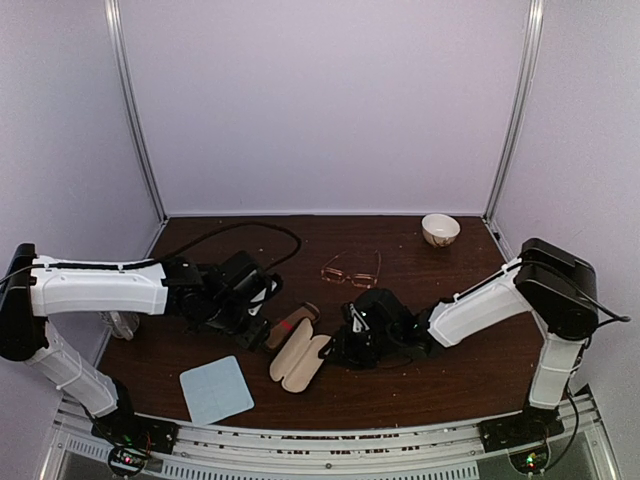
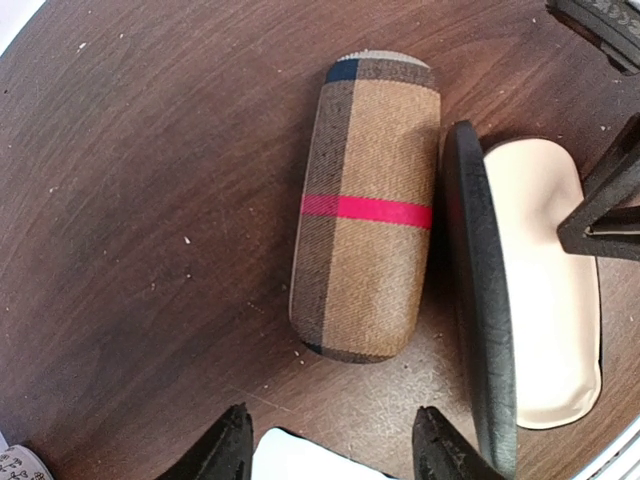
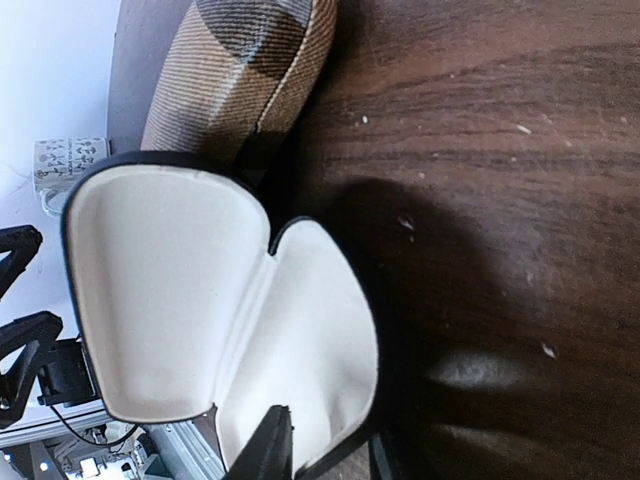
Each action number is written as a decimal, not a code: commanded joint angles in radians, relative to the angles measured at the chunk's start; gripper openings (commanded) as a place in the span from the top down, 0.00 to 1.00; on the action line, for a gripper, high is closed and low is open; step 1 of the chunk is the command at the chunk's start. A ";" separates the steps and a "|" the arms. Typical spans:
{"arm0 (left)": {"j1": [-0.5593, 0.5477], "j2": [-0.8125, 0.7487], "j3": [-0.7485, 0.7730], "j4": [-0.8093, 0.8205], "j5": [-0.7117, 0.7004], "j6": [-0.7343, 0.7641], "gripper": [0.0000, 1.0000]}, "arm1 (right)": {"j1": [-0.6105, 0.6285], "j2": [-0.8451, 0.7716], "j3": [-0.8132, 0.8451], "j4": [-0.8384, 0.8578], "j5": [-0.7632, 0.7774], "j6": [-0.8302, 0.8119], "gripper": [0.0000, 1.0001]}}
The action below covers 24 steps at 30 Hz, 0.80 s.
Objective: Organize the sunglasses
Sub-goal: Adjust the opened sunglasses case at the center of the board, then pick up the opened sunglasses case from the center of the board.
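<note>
We see one pair of sunglasses (image 1: pixel 352 270) lying flat on the table (image 1: pixel 440 385), just behind the right gripper (image 3: pixel 325 455) and apart from both cases. The left gripper (image 2: pixel 335 450) hangs by one end of the plaid case (image 2: pixel 365 205), jaws partly open with nothing between them. The right gripper's jaws stand narrow, astride the rim of the open cream-lined case (image 3: pixel 160 290); we cannot tell if they pinch it.
</note>
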 commanded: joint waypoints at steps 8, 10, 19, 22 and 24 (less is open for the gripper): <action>0.015 -0.032 0.005 0.014 -0.007 0.015 0.42 | 0.002 -0.086 -0.007 -0.131 0.034 -0.104 0.59; 0.015 -0.043 0.003 0.003 -0.010 0.014 0.42 | 0.003 -0.098 -0.008 -0.151 0.040 -0.118 0.55; 0.014 -0.133 -0.058 0.039 0.154 0.065 0.42 | 0.003 -0.063 0.052 -0.165 0.033 -0.140 0.64; 0.014 -0.146 -0.079 0.058 0.237 0.068 0.37 | 0.002 -0.036 0.058 -0.131 0.017 -0.122 0.70; 0.013 -0.149 -0.095 0.083 0.306 0.071 0.34 | 0.003 -0.017 0.058 -0.111 0.008 -0.112 0.72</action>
